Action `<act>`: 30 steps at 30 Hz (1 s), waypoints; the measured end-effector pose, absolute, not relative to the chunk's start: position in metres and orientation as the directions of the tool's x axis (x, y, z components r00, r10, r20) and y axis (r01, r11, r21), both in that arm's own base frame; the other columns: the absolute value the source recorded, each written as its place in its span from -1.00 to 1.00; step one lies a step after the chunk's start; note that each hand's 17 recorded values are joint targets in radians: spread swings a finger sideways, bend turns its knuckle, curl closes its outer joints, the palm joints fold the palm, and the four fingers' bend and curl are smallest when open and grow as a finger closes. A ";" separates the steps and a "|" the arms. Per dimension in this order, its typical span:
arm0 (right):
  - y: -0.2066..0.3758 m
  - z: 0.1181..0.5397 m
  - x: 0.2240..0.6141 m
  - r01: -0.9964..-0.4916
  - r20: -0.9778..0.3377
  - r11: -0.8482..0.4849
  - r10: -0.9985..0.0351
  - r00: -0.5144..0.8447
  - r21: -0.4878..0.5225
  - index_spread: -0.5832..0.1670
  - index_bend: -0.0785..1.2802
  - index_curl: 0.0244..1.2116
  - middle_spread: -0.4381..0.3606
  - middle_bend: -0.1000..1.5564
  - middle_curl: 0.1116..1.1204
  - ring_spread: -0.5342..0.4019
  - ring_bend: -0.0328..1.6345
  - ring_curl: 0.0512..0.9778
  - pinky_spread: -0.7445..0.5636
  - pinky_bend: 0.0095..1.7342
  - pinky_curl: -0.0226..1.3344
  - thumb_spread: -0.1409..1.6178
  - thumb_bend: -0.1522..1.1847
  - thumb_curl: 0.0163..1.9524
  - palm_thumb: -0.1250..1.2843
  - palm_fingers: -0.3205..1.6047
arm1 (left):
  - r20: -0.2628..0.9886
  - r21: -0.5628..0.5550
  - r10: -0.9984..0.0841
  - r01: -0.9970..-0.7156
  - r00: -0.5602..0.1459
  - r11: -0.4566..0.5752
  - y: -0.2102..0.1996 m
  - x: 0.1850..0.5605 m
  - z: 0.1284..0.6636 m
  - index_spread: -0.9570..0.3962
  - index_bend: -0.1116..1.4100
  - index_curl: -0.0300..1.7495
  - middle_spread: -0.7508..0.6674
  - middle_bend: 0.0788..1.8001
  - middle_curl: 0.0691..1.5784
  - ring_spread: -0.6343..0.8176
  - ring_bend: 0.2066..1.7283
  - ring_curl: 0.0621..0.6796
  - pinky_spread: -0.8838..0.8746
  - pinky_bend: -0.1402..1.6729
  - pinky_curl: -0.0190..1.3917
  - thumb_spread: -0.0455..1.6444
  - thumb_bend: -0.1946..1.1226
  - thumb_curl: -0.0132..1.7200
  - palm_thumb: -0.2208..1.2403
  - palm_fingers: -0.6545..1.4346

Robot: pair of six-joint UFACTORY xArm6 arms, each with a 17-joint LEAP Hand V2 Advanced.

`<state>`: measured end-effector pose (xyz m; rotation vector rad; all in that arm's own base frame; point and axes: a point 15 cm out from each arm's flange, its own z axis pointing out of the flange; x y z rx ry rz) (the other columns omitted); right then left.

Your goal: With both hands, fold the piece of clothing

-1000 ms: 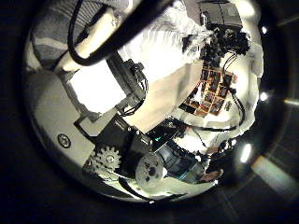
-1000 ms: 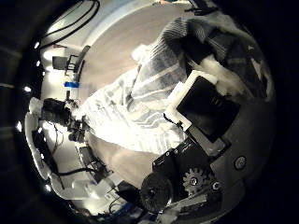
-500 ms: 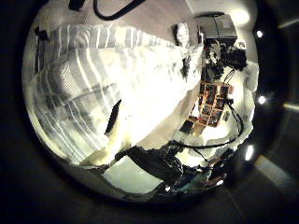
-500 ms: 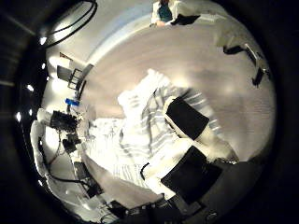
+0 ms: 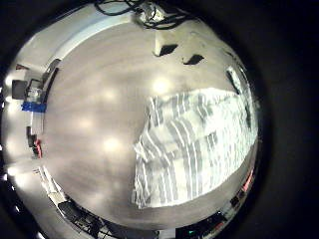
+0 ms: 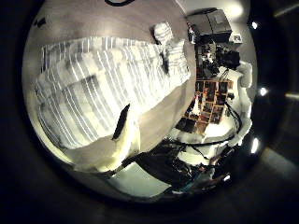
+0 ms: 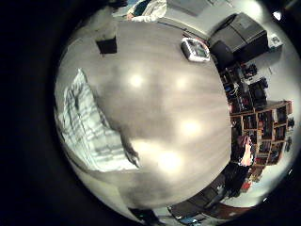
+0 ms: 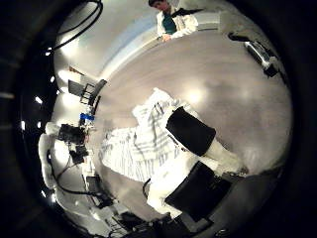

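Nearest the right palm, the right hand (image 8: 198, 164) shows black-and-white fingers (image 8: 191, 130) reaching out over the garment; they look fairly straight and hold nothing visible. The left hand shows a white finger with a black pad in its thumb-side view, reaching out over the garment and holding nothing visible.

Beyond, the striped garment (image 6: 98, 84) lies spread on the wooden tabletop (image 5: 95, 110), flat with some rumpling and one turned edge; its colour is white with grey stripes. Both left palm views look down on it from some height.

Judgement: the cloth appears light, soft and limp, prone to sag and slip. Best taken at corners or hem edges, one hand at each.
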<state>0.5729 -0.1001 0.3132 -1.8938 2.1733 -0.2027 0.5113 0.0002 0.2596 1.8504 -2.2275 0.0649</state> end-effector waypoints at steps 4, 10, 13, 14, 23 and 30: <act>-0.107 0.290 0.552 -0.962 -0.105 0.172 -0.983 -0.153 -0.210 -0.61 -0.48 -0.15 -0.42 -0.07 -0.15 -0.39 0.42 -0.15 -0.04 0.10 -0.14 0.59 -0.81 -0.59 -0.13 -0.29 | 0.208 0.147 -0.958 -0.962 -0.199 0.232 -0.018 0.482 0.237 0.59 -0.66 -0.50 0.77 -0.90 -0.71 0.61 -0.46 -0.47 0.63 -0.42 -0.45 0.44 -0.73 -0.62 -0.14 -0.45; -0.099 0.269 0.532 -0.975 -0.124 0.198 -0.975 -0.185 -0.098 -0.36 -0.55 -0.20 -0.11 -0.19 -0.25 -0.02 0.28 -0.27 0.36 0.07 -0.19 0.57 -0.83 -0.64 -0.31 -0.46 | 0.160 0.181 -0.962 -0.951 -0.221 0.249 -0.020 0.462 0.216 0.59 -0.65 -0.55 0.75 -0.90 -0.73 0.62 -0.50 -0.49 0.62 -0.43 -0.47 0.45 -0.73 -0.63 -0.14 -0.43; -0.098 0.255 0.527 -0.972 -0.132 0.229 -0.966 -0.222 -0.045 -0.26 -0.59 -0.24 0.01 -0.23 -0.29 0.13 0.23 -0.32 0.52 0.07 -0.22 0.56 -0.82 -0.66 -0.37 -0.47 | 0.137 0.213 -0.966 -0.945 -0.221 0.247 -0.015 0.451 0.207 0.59 -0.65 -0.57 0.75 -0.90 -0.74 0.62 -0.50 -0.50 0.62 -0.43 -0.48 0.45 -0.73 -0.63 -0.14 -0.42; -0.102 0.253 0.525 -0.969 -0.135 0.245 -0.962 -0.238 -0.034 -0.24 -0.60 -0.25 0.04 -0.24 -0.30 0.17 0.22 -0.34 0.56 0.07 -0.23 0.56 -0.81 -0.66 -0.38 -0.46 | 0.134 0.218 -0.966 -0.944 -0.221 0.246 -0.015 0.449 0.205 0.59 -0.65 -0.57 0.74 -0.90 -0.75 0.62 -0.50 -0.50 0.62 -0.43 -0.48 0.45 -0.73 -0.63 -0.14 -0.42; -0.090 0.238 0.524 -0.952 -0.245 0.287 -0.920 -0.304 0.105 -0.14 -0.63 -0.33 0.19 -0.30 -0.37 0.33 0.19 -0.41 0.77 0.07 -0.29 0.58 -0.80 -0.70 -0.42 -0.43 | 0.133 0.238 -0.968 -0.941 -0.212 0.239 -0.015 0.444 0.198 0.59 -0.65 -0.60 0.74 -0.89 -0.76 0.62 -0.52 -0.50 0.62 -0.44 -0.49 0.46 -0.73 -0.63 -0.14 -0.41; -0.075 0.228 0.531 -0.931 -0.323 0.271 -0.883 -0.341 0.243 -0.05 -0.64 -0.38 0.27 -0.34 -0.41 0.42 0.17 -0.45 0.82 0.08 -0.32 0.59 -0.80 -0.72 -0.43 -0.45 | 0.135 0.253 -0.969 -0.938 -0.208 0.236 -0.014 0.443 0.193 0.59 -0.63 -0.61 0.74 -0.89 -0.77 0.62 -0.53 -0.51 0.62 -0.45 -0.50 0.46 -0.73 -0.64 -0.14 -0.40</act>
